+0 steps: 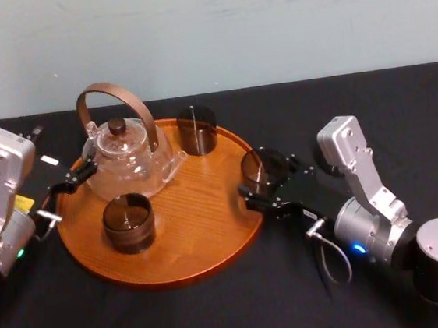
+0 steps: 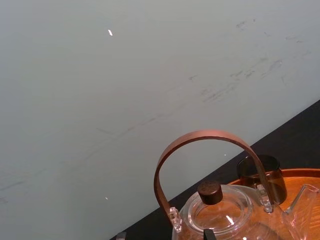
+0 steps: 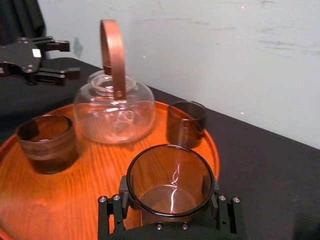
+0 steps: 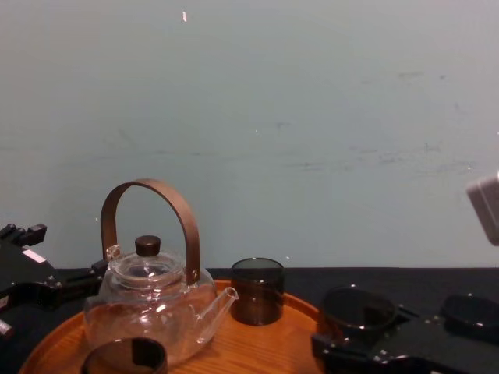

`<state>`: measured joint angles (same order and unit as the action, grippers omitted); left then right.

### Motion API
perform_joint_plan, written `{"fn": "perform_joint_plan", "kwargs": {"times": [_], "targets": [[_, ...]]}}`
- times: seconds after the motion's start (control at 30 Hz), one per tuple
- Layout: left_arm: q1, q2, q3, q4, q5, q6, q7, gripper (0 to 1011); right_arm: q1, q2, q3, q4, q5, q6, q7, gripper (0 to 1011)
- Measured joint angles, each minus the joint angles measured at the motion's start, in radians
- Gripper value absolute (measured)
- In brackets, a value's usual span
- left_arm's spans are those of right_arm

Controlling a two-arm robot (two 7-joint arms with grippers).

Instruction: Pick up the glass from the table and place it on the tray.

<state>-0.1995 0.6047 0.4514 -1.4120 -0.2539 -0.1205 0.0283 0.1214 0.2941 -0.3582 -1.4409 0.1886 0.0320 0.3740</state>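
At left, my left end effector (image 1: 67,194) hangs with fingers apart at the rim of the round orange-brown wooden tray (image 1: 203,236), just beside the clear glass teapot with a brown hoop handle (image 1: 128,154). At the tray's right rim, the smoky brown cylindrical glass (image 1: 262,167) is held upright, clamped between the fingers of my right end effector (image 1: 268,182), above the black cloth-topped table (image 1: 180,317).

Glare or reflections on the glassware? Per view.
Right wrist view: white streak reflected inside the glass held in the right gripper, soft highlights on the teapot; the left gripper beyond shows none. Left wrist view: small glint on the teapot's top. Head view: bright spots on its shoulder. Chest view: a few glints on its belly.
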Motion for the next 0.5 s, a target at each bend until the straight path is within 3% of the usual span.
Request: {"fn": "perform_joint_plan", "kwargs": {"times": [0.5], "targets": [[0.000,0.000,0.000,0.000,0.000,0.000,0.000,1001,0.037,-0.020,-0.082,0.019,-0.006,-0.014,0.034,905]]}}
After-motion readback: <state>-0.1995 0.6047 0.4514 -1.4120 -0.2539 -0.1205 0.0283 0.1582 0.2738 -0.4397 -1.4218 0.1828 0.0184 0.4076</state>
